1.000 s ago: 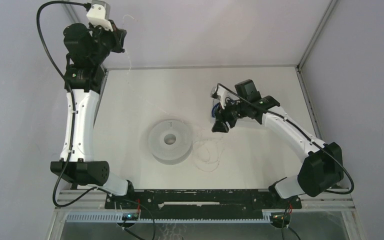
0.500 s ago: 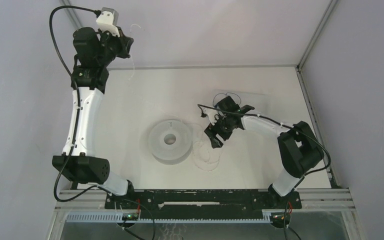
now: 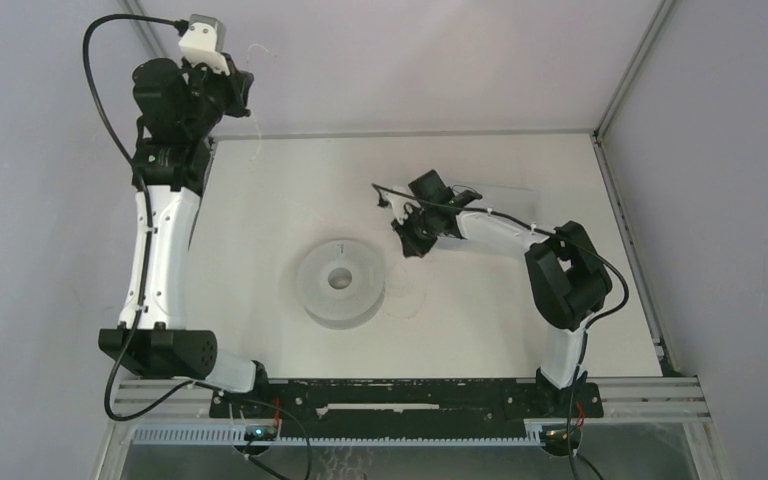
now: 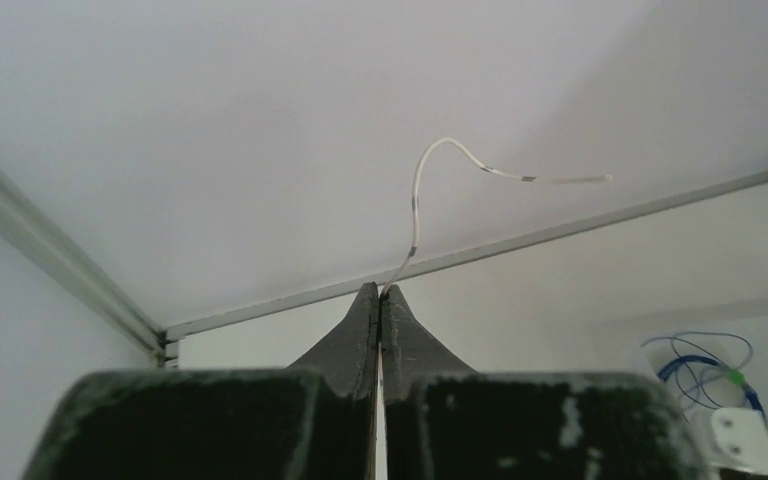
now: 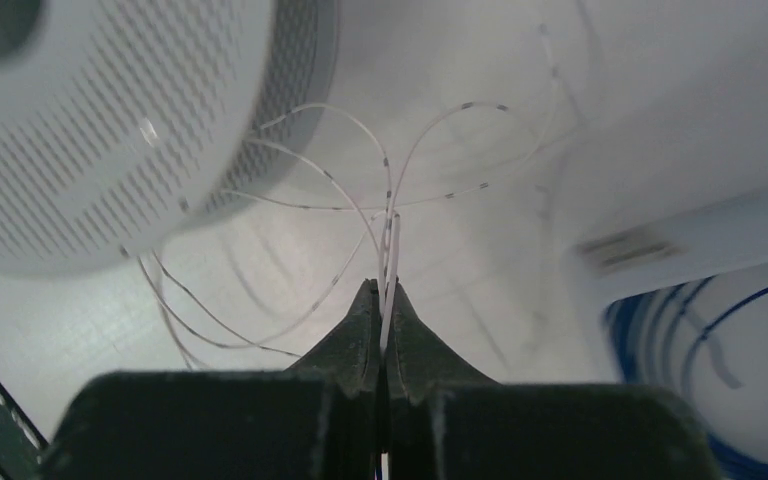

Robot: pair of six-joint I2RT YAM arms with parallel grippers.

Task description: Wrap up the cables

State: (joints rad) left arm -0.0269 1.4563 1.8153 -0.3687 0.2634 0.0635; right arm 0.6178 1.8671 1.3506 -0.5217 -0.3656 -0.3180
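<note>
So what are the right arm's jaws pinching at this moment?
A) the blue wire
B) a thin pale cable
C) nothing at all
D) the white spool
B: in the right wrist view the right arm's jaws are closed together on the thin pale cable, whose loops fan out ahead of them, while the white spool sits off to one side, not gripped.

You have a white table [image 3: 460, 330] boxed in by pale grey walls [image 3: 410, 60] at the back and on both sides. Aluminium posts [image 3: 637, 60] run up the far corners, and a black rail [image 3: 410, 392] lines the near edge. The light on it is soft and even.
</note>
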